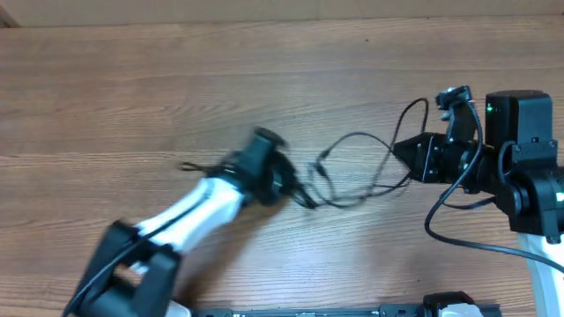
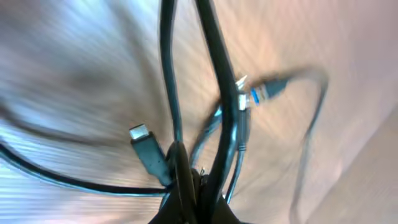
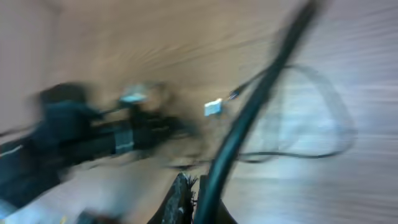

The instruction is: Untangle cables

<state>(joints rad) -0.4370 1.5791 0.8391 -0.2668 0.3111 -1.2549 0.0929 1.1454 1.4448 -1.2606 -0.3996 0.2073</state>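
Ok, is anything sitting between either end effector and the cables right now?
Nothing visible does. The left end effector is shut on the cables at the tangle, and the right end effector is shut on a strand farther along the table.

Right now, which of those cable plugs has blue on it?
The plug toward the upper right of the left wrist view: it wears a blue band. The lower-left plug is plain black with a silver tip.
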